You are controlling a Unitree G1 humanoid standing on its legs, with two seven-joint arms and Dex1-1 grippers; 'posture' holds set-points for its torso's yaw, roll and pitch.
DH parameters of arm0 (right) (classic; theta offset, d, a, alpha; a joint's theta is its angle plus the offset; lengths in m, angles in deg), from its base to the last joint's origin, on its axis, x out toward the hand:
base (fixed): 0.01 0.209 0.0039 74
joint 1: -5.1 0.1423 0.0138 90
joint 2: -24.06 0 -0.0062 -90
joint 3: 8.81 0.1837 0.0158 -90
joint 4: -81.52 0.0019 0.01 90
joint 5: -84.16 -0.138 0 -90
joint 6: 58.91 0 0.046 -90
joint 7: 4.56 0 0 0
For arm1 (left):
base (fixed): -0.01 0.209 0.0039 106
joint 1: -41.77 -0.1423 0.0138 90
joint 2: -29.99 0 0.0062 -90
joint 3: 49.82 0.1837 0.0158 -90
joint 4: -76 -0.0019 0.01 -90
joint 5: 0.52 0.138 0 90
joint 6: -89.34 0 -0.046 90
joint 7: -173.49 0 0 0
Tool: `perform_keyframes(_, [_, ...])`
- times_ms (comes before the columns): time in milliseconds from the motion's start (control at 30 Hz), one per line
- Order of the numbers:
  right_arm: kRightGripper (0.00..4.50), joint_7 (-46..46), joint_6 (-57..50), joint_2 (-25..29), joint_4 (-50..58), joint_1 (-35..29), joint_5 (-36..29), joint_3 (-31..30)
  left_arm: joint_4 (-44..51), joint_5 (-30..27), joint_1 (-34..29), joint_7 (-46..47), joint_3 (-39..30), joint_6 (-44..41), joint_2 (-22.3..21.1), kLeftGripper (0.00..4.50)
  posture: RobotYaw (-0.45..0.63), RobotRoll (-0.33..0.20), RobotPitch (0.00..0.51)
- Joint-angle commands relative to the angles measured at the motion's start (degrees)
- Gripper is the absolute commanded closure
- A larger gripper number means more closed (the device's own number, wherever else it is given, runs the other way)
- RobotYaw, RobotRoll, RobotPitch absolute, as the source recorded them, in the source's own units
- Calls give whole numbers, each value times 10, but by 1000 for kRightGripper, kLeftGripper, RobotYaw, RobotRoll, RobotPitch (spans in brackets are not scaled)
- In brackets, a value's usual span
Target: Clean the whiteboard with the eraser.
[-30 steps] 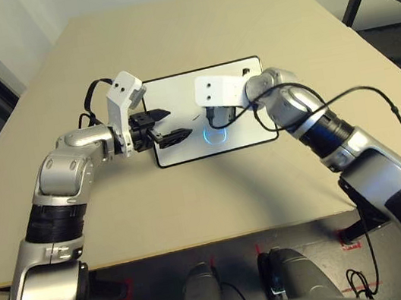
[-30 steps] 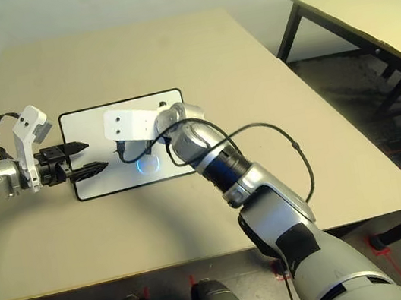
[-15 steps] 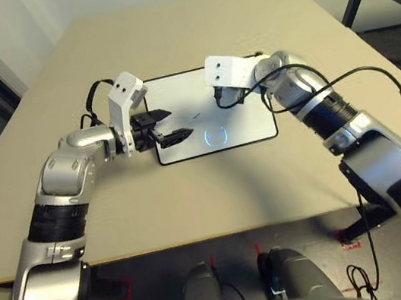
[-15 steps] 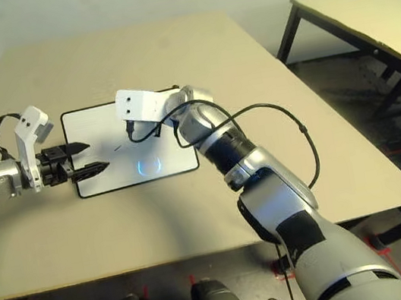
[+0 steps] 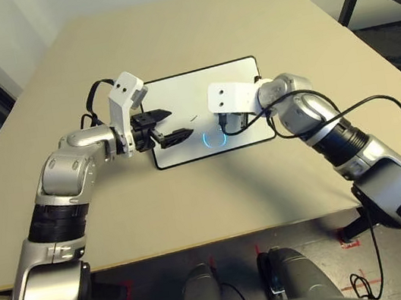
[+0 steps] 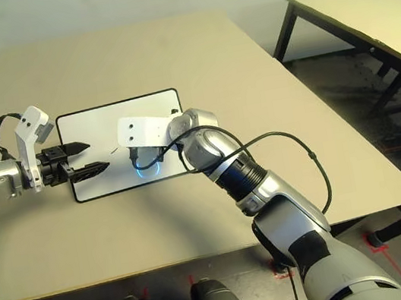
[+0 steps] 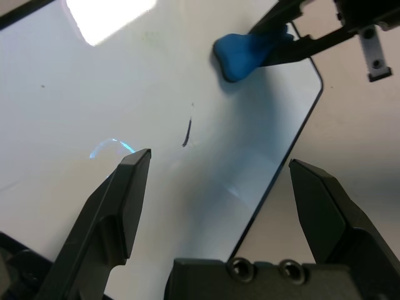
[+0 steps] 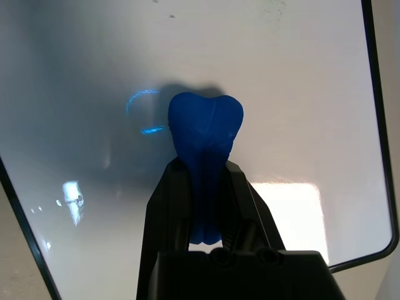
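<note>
Right gripper clenched on blue eraser, arm angled down over whiteboard on table, eraser tip at board surface. Left gripper released, jaws spread, hovering at board's left edge.

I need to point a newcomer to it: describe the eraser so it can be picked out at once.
On the tan table lies a black-framed whiteboard, with a gripper at each end. The right gripper is shut on the eraser, a small bright blue block squeezed between its black fingers and pressed against the board. It is the one solid blue thing there, beside a thin black mark.
</note>
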State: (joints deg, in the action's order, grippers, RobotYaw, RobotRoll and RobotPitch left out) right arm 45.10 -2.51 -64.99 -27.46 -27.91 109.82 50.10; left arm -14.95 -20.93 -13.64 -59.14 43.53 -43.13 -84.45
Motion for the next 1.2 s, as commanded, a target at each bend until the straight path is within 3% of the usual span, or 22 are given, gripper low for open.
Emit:
perform_keyframes(33, [3922, -17, 1, -6, -43, 13, 3, 5, 2, 3, -2, 0, 2, -2, 0, 0, -1, 0, 90])
perform_keyframes(133, [3922, -10, 1, -14, -29, 11, -3, 2, 2, 3, -3, 0, 2, -2, 0, 0, 3, 0, 88])
perform_keyframes(267, [3923, 30, -29, -13, 79, -47, -3, -33, -5, 8, -4, -1, 1, 3, -7, 0, 3, 0, 88])
perform_keyframes(400, [3923, 43, -39, -7, 113, -70, 5, -50, -8, 8, -5, -2, -1, 4, -12, 0, 13, 0, 88])
perform_keyframes(667, [3924, -39, 30, -60, -70, 43, -8, -6, -12, 10, -8, -1, 2, 4, -16, 0, 13, 0, 90])
perform_keyframes(767, [3925, -47, 46, -64, -99, 55, -8, -4, -20, 17, -12, 0, 4, 5, -24, 0, 17, 0, 92])
perform_keyframes(1067, [3925, 54, -11, 5, 115, -79, 10, -68, -15, 17, -21, 3, -4, -1, -28, 0, 20, 0, 95])
perform_keyframes(1200, [3925, 52, -20, 1, 107, -69, 13, -66, -16, 16, -19, 5, -3, -2, -26, 0, 16, 0, 96])
